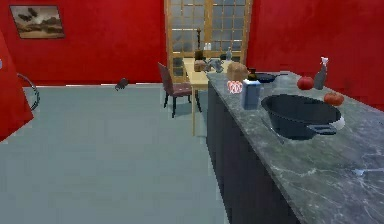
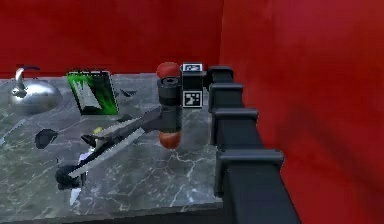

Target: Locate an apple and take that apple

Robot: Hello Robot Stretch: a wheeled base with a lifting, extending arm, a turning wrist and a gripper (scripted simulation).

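On the grey marble counter [image 1: 330, 165] two round red things lie near the red wall: one [image 1: 305, 82] beside a spray bottle [image 1: 321, 72], one [image 1: 334, 98] behind the dark pot [image 1: 298, 115]. Either could be an apple. In the arm side view the arm [image 2: 235, 135] reaches over the counter [image 2: 150, 185]. Its gripper [image 2: 105, 148] points down-left, thin fingers low over the marble. A red round thing [image 2: 168, 70] shows just above the gripper's dark body, and another red blob [image 2: 172, 138] just under it. I cannot tell whether the gripper holds anything.
A green box [image 2: 90, 90], a shiny metal vessel [image 2: 30, 95] and a small dark thing [image 2: 45, 138] lie on the counter. A blue-white container [image 1: 251, 93] and a cup [image 1: 235, 87] stand farther along. A table [image 1: 195, 70], a chair [image 1: 176, 88] and open grey floor [image 1: 100, 150] lie ahead.
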